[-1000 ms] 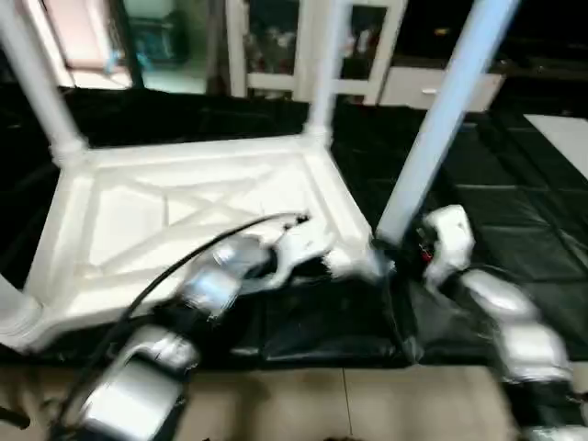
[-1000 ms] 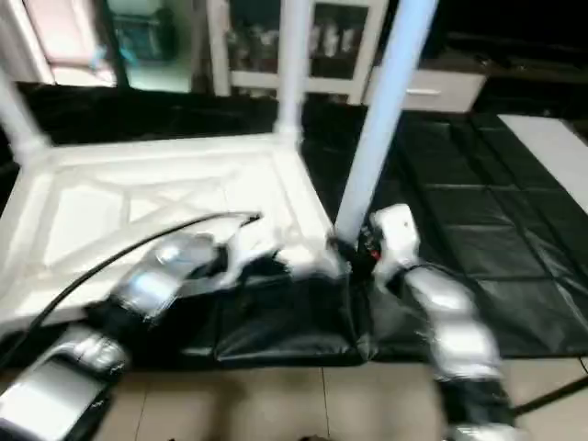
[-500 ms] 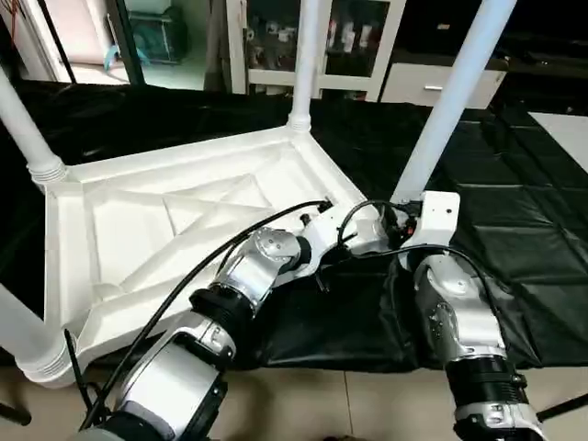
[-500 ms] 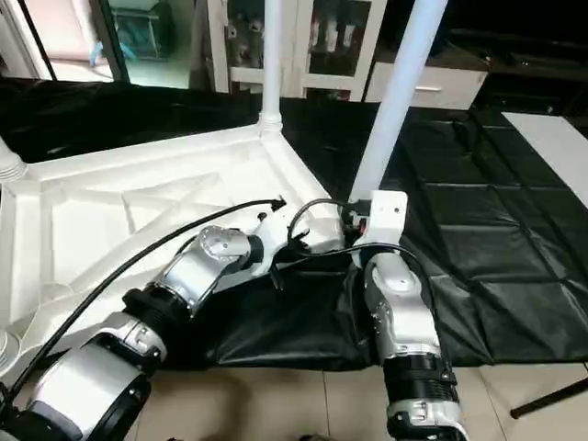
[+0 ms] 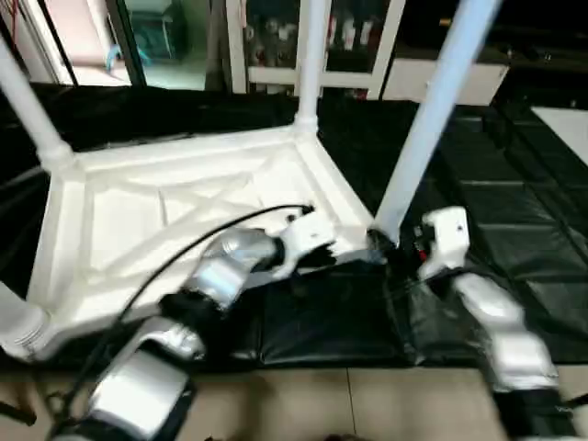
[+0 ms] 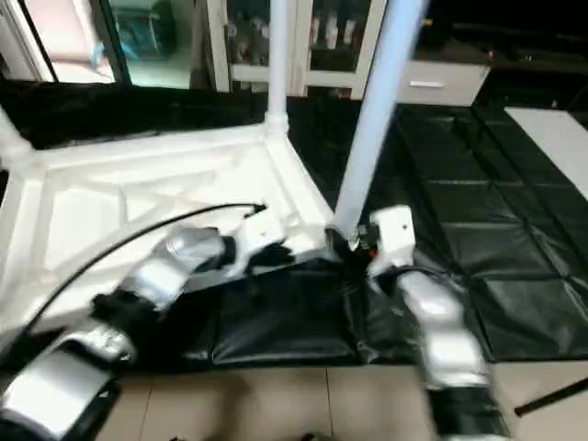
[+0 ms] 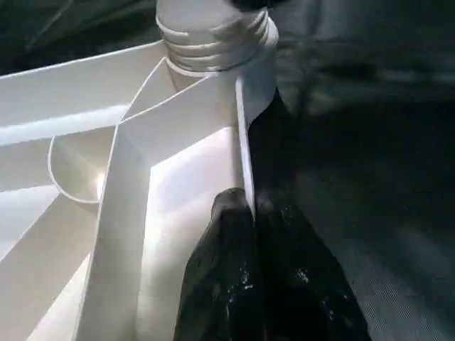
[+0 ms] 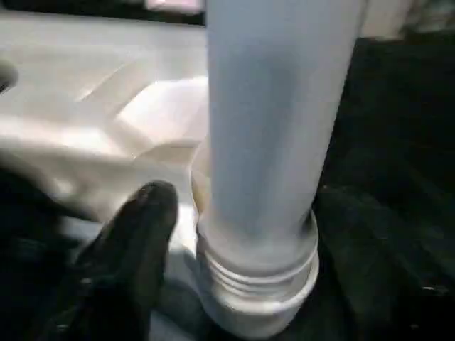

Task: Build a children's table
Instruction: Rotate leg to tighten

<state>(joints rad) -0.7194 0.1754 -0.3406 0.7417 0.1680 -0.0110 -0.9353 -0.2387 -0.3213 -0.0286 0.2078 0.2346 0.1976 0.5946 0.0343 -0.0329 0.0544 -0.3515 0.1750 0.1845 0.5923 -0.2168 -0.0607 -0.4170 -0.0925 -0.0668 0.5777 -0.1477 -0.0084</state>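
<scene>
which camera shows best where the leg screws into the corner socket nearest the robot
The right wrist view: the leg and its threaded collar fill it. The left wrist view catches just that collar; both eye views show the leg, blurred, its top cut off.

The setting looked like a room in a home rather than a lab or demo room. A large work table (image 5: 514, 220) was covered in quilted black sheeting, its padded squares creased and hanging over the near edge above a pale tiled floor (image 5: 303, 404). Along the back wall stood white cabinets (image 5: 276, 46) with glass doors, small items dimly visible on their shelves, and a low white drawer unit (image 6: 441, 83) beside them. At far left a glass partition or doorway (image 5: 156, 41) opened onto a brighter space. A second white surface (image 6: 551, 138) lay at the right.
</scene>
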